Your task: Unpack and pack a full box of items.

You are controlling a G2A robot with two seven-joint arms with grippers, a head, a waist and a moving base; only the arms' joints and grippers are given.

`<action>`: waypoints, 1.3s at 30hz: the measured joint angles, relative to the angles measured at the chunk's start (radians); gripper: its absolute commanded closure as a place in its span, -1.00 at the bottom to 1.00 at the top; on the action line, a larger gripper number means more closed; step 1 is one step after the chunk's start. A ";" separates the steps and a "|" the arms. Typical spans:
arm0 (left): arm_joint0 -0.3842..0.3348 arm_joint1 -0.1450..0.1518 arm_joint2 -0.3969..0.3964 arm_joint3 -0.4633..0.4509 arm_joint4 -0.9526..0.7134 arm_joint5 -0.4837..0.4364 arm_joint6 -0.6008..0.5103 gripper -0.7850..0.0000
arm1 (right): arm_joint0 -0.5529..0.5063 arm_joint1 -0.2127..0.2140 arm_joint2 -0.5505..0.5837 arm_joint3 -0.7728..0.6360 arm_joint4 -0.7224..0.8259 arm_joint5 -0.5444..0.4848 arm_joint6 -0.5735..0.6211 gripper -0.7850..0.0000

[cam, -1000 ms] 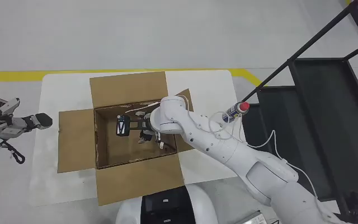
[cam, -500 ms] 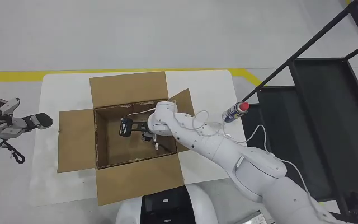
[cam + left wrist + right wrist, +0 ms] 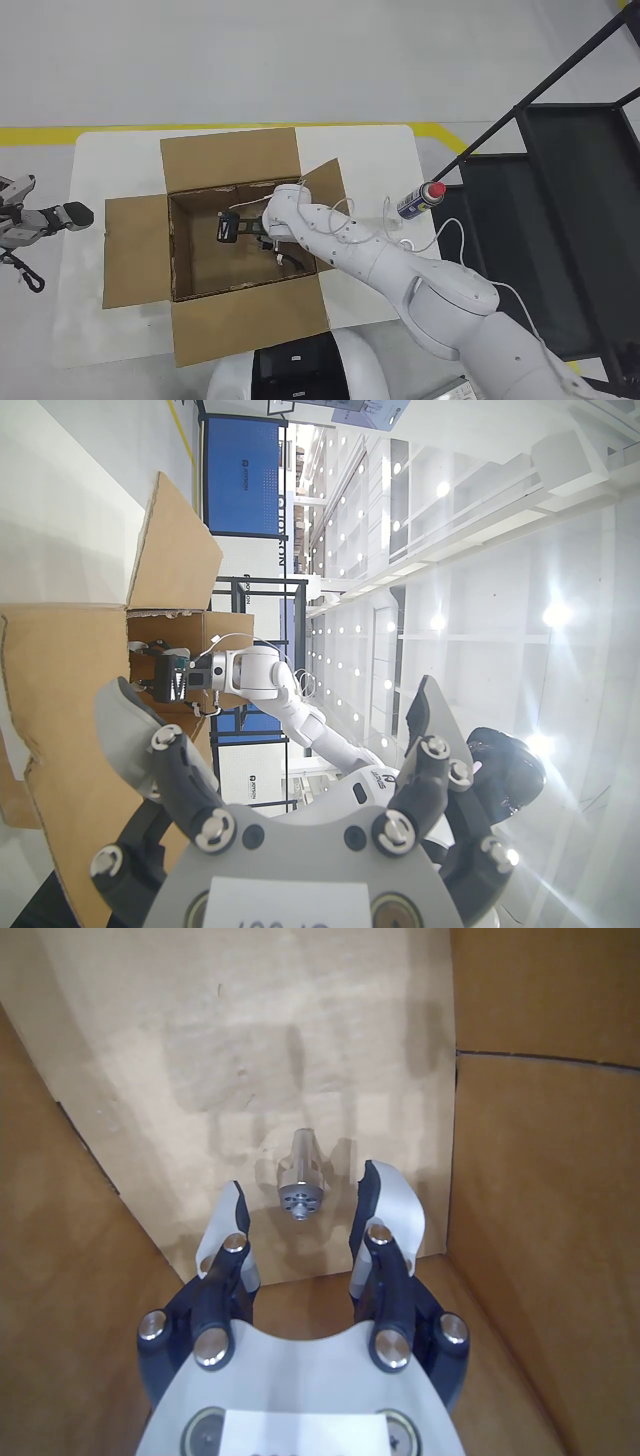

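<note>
while the right gripper (image 3: pixel 301 1176) hangs inside the open cardboard box (image 3: pixel 230 160), its fingers stand wide apart on either side of a small metal fitting (image 3: pixel 300 1193) lying on the box floor, gripping nothing. the left gripper (image 3: pixel 266 687) sits well off the box's left side, fingers spread and empty. a red-capped spray can (image 3: pixel 421 200) lies on the white table (image 3: pixel 370 150) beyond the right flap.
</note>
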 measured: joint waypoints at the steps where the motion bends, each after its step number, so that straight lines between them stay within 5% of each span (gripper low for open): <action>1: 0.000 0.000 0.000 0.000 0.000 0.000 0.000 -1.00 | 0.002 -0.004 -0.001 0.011 -0.002 0.000 -0.005 0.21; 8: 0.000 0.000 0.000 0.000 0.000 0.000 0.000 -1.00 | 0.007 -0.035 -0.007 0.070 -0.001 0.000 -0.018 0.50; 10: 0.000 0.000 0.000 0.000 0.000 0.000 0.000 -1.00 | 0.007 -0.041 -0.008 0.082 -0.002 -0.003 -0.024 1.00; 19: 0.000 0.000 0.000 0.000 0.000 0.000 0.000 -1.00 | 0.025 -0.050 0.013 0.044 -0.014 -0.010 -0.026 1.00; 28: 0.000 0.000 0.000 0.000 0.000 0.000 0.000 -1.00 | -0.037 0.039 0.162 -0.263 0.056 -0.106 0.100 1.00; 39: 0.000 0.000 0.000 0.000 0.000 0.000 0.000 -1.00 | -0.325 0.183 0.434 -0.814 0.096 -0.191 0.254 1.00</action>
